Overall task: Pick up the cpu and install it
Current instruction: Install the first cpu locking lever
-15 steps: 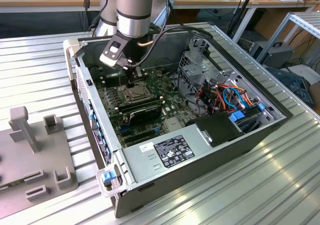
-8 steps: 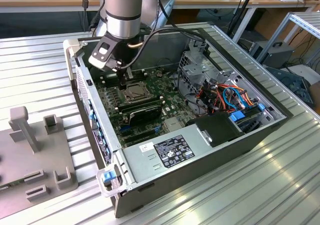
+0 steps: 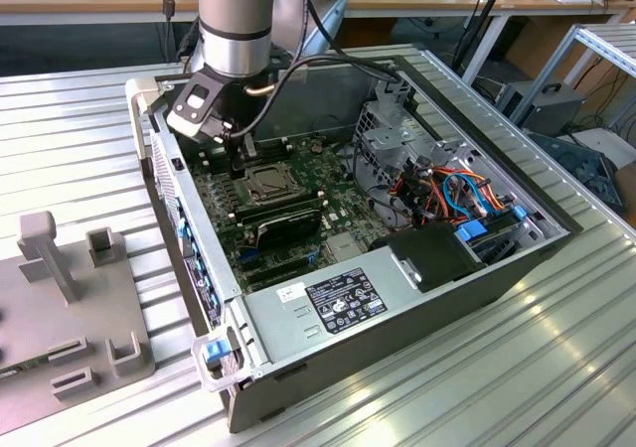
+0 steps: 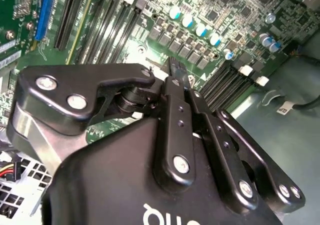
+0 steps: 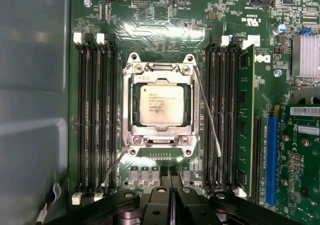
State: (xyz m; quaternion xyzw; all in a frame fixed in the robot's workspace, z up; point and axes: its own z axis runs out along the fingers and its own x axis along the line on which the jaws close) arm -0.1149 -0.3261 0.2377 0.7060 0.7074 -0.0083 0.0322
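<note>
Silver-grey arm [image 3: 236, 15], black cabled claw [image 4: 176, 75] (silver screws on its links).

An open computer case [image 3: 417, 298] is lying on a ribbed metal table [image 3: 79, 139], exposing its green motherboard [image 5: 165, 30].

The gripper [image 5: 171, 187] is hovering with its fingers pressed together, nothing between them, just beside the socket frame [image 5: 161, 107] where the cpu [image 5: 161, 105] is lying flat and uncovered. Open air is lying over the chip; nothing is standing between it and the pincer. Rows of black memory slots [image 5: 95, 115] are flanking the socket on one side, and a seated green memory stick [image 5: 245, 115] is rising on the other, narrowing the passage. Two thin lever wires [image 5: 207, 112] are sticking out beside the frame. In the exterior view, the case wall [image 3: 164, 184] is crowding the arm closely.
</note>
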